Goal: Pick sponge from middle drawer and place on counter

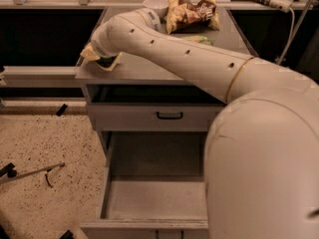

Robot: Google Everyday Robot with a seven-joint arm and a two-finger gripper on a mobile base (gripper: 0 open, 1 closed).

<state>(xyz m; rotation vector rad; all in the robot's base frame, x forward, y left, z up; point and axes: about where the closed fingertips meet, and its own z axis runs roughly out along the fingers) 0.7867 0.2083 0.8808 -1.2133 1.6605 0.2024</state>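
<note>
My gripper (102, 59) is at the end of the long cream arm, low over the front left corner of the grey counter (149, 69). It is shut on the dark sponge (105, 62), which shows between the tan fingers (89, 54) and sits at or just above the counter top. Below, the middle drawer (115, 158) is pulled out wide and its flat grey floor is bare. My own arm hides the drawer's right part.
A shallow closed drawer with a black loop handle (169, 116) sits above the open one. A white bowl (155, 5), a brown snack bag (192, 11) and a green bag (199, 40) lie at the counter's back. A thin tool (30, 173) lies on the speckled floor at left.
</note>
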